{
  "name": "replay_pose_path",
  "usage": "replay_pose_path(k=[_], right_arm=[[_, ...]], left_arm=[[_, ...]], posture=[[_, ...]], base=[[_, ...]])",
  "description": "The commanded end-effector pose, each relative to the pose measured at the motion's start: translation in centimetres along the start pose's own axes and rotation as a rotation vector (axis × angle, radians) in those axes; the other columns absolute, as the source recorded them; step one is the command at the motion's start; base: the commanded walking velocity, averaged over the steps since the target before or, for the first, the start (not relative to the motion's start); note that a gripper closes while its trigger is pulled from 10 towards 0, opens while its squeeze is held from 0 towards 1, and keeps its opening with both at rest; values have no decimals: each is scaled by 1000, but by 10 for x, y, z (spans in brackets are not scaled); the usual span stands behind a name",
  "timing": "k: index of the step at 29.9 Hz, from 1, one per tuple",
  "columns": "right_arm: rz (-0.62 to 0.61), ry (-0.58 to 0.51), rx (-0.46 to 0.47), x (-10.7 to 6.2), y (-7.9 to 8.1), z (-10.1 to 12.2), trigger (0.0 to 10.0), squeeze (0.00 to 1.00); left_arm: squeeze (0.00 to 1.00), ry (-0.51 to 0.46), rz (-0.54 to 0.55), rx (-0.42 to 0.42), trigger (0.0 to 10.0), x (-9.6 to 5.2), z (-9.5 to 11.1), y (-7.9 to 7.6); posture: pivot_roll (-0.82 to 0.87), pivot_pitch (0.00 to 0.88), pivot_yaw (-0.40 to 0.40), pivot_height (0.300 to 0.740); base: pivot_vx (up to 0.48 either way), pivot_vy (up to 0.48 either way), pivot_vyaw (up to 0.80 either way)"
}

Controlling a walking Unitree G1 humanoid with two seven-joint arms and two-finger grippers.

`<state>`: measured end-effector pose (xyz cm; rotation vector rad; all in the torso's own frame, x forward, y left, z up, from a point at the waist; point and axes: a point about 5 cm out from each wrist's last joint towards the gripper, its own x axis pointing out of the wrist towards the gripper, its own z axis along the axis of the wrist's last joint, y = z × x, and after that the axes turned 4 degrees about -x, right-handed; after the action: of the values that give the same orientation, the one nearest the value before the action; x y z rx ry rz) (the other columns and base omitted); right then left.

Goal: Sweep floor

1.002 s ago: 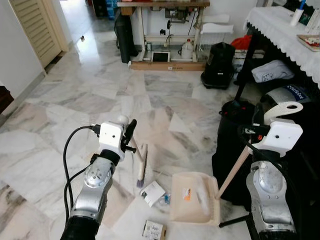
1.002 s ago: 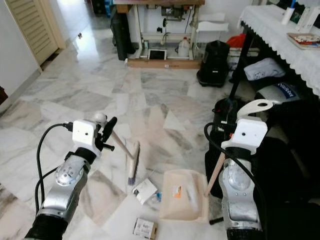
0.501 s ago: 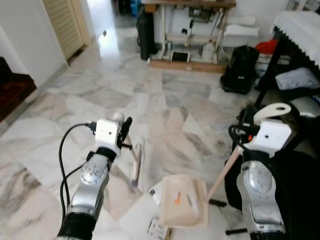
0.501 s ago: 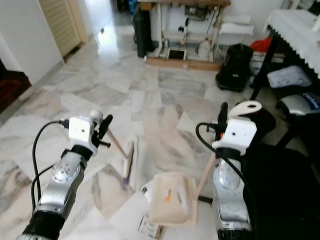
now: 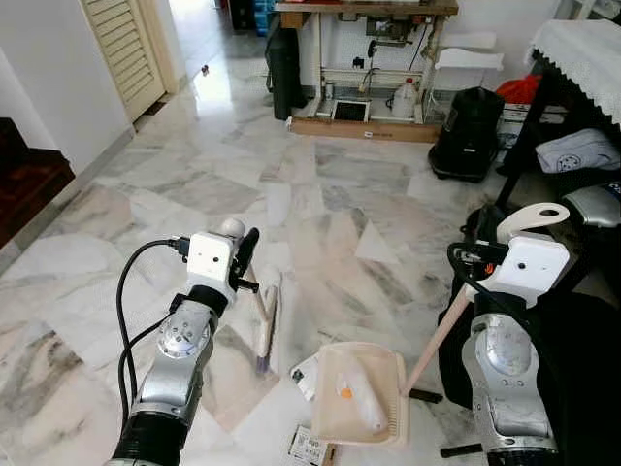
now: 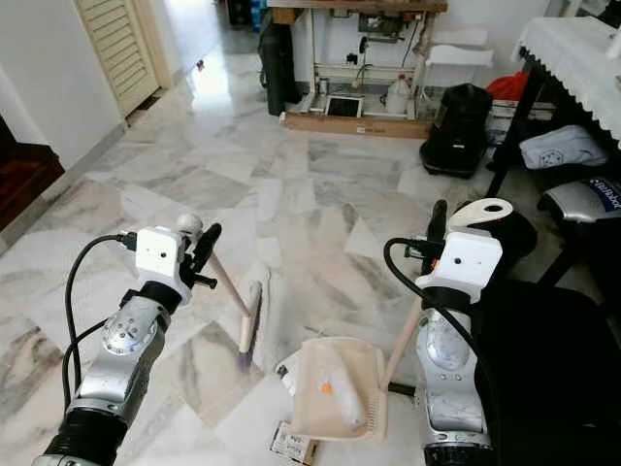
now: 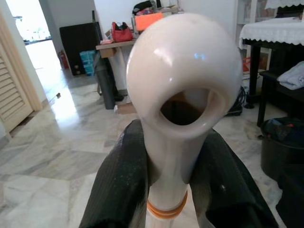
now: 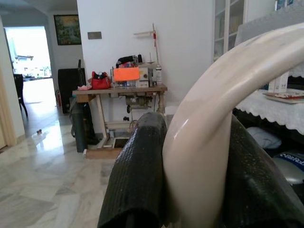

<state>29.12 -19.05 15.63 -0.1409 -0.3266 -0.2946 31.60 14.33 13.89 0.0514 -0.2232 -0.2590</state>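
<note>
My left gripper (image 5: 239, 256) is shut on the pale handle of a broom (image 7: 184, 80), gripped just below its round end. The broom head (image 5: 265, 326) rests on the marble floor ahead of me. My right gripper (image 5: 473, 264) is shut on the curved top of the dustpan handle (image 8: 213, 118). The cream dustpan (image 5: 386, 371) sits on the floor between my arms, with a pale wrapper and an orange scrap inside. A white packet (image 5: 305, 367) lies at the pan's left edge. A small printed box (image 5: 310, 449) lies on the floor nearer to me.
Black bags (image 5: 582, 330) crowd the right side beside a table with a white lace cloth (image 5: 582, 44). A sewing table (image 5: 369, 39) and a black bag (image 5: 469, 136) stand at the back. A louvred door (image 5: 121, 49) and a dark step (image 5: 29, 189) are on the left.
The camera has swung, so the whole scene shifted. The dustpan has slid left, closer to the white packet and the broom head. Both grippers keep their holds.
</note>
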Motion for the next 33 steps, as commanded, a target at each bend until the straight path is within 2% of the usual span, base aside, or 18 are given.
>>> replay_pose_path(k=[1, 12, 22, 33], right_arm=[[-15, -59, 27, 5, -1, 14, 10000, 0], [-19, -58, 28, 7, -1, 14, 10000, 0], [-17, -59, 37, 7, 1, 14, 10000, 0], [-13, -64, 36, 9, 1, 15, 10000, 0]], left_arm=[[0, -67, -1, 15, 10000, 4, 15, 1], [0, -68, -14, 19, 10000, 5, 16, 1], [0, -65, -24, 20, 10000, 5, 16, 0], [0, -67, -33, 18, 10000, 6, 16, -1]], posture=[[-83, 20, 31, 740], [-77, 21, 36, 740], [-72, 11, 42, 740], [-68, 6, 41, 740]], base=[[0, 0, 0], [0, 216, 0], [0, 272, 499], [0, 273, 94]])
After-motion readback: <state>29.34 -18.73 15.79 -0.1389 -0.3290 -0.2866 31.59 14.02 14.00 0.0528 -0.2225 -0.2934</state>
